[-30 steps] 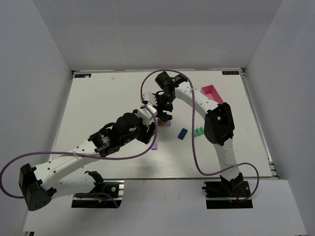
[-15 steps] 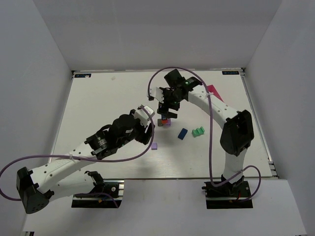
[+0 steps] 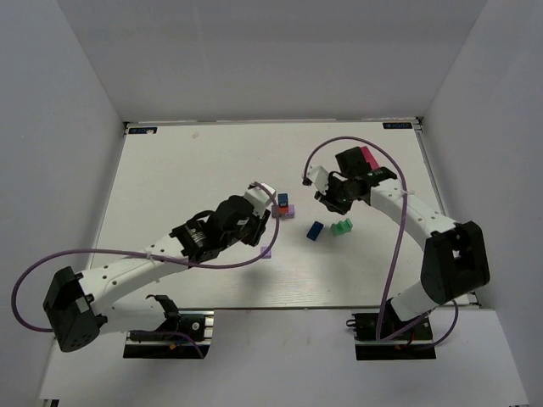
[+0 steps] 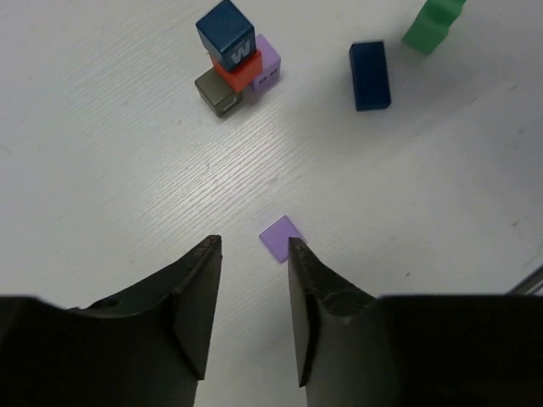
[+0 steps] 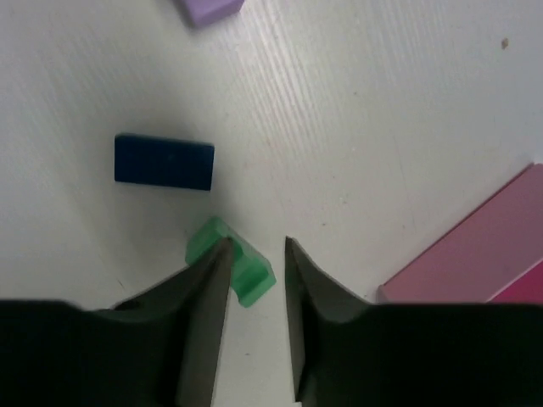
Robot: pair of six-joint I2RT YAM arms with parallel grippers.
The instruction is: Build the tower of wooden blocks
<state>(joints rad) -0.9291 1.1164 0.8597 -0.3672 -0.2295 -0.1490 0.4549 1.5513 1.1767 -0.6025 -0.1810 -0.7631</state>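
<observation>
My left pincer [image 4: 254, 244] hangs released over the table [image 3: 187, 186], its two fingers parted with nothing between them. Just beyond its tips a thin lilac tile [image 4: 282, 238] lies flat on the table, apart from both fingers. Farther off stands the tower [image 4: 231, 59]. A dark grey block [image 4: 218, 91] and a lilac block [image 4: 266, 66] are at its foot, and a red block [image 4: 240, 73] shows between them. A blue cube [image 4: 226, 34] with a white W on one face sits on top. From above, the tower stands near the middle of the table, just past my left wrist.

My right pincer [image 5: 255, 246] is released too, empty, with its fingers parted. A green block [image 5: 250, 278] lies under the gap, partly hidden by one finger; I cannot tell whether that finger touches it. A dark blue oblong block [image 5: 165, 161] lies flat to the left of the green one, on the tower's side and apart from both. The pink tray [image 5: 475, 254] sits to the right of the green block, toward the far right of the table.
</observation>
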